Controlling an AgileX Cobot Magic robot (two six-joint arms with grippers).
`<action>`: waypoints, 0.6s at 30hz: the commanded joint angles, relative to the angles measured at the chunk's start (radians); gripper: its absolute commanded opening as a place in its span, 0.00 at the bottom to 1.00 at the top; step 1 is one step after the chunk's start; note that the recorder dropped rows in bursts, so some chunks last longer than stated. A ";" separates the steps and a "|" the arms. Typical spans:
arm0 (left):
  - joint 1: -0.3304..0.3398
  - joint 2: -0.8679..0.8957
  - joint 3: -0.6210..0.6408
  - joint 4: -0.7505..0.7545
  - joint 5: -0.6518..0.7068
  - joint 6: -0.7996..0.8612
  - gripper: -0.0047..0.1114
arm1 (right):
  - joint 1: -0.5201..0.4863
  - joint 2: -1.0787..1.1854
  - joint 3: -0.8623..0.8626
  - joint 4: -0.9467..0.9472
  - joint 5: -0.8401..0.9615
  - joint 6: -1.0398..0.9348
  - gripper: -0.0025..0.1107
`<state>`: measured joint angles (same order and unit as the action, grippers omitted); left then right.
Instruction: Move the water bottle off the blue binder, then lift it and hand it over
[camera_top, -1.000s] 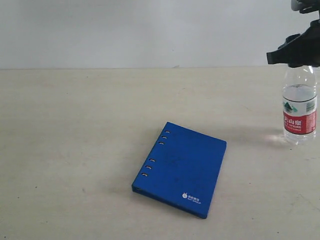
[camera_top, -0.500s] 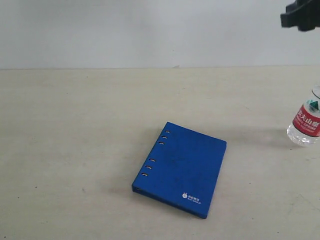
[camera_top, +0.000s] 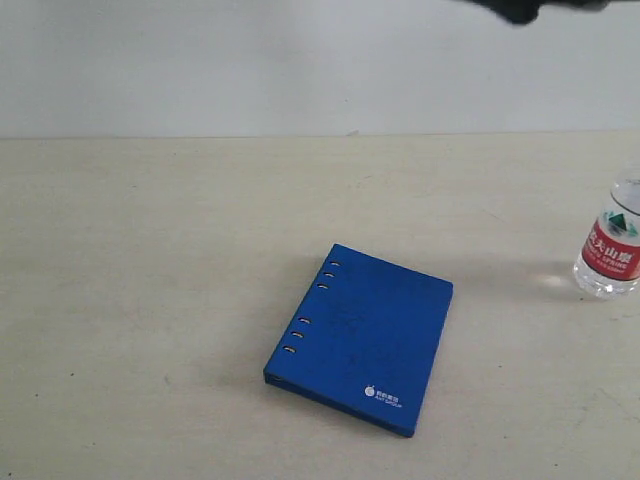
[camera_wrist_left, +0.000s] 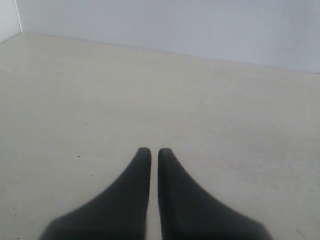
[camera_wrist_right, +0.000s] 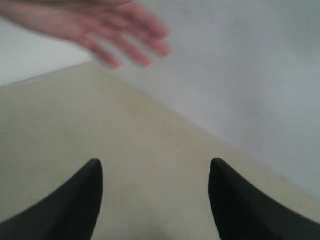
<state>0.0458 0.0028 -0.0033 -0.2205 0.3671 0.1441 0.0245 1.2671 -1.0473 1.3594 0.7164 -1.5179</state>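
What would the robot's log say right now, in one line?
bottle: on table, off binder | right gripper: open, empty | left gripper: shut | hand: in view

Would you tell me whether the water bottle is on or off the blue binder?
Off. The water bottle sits on the table, apart from the blue binder, whose cover is bare.

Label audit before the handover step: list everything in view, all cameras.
blue binder: 1, deep blue, flat on the table, mid-frame, nothing on it
water bottle: 1, clear, red-and-white label, on the table at the right edge, apart from the binder, tilted, top cut off by the frame
table: 1, beige
wall: 1, pale grey, behind the table
person's hand: 1, blurred, right wrist view only
left end effector: 1, black, shut, empty
right end effector: 1, black, open, empty
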 joint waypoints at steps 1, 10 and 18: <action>-0.007 -0.003 0.003 0.000 -0.007 0.005 0.09 | 0.076 0.022 -0.001 -0.407 0.244 0.339 0.52; -0.007 -0.003 0.003 0.031 -0.011 0.028 0.09 | 0.131 0.060 0.217 -0.695 0.090 0.601 0.52; -0.007 -0.003 0.003 0.108 -0.115 0.186 0.09 | 0.135 0.060 0.431 -0.633 0.037 0.640 0.52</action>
<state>0.0458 0.0028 -0.0033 -0.1454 0.3225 0.2393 0.1582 1.3290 -0.6447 0.7018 0.7710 -0.8873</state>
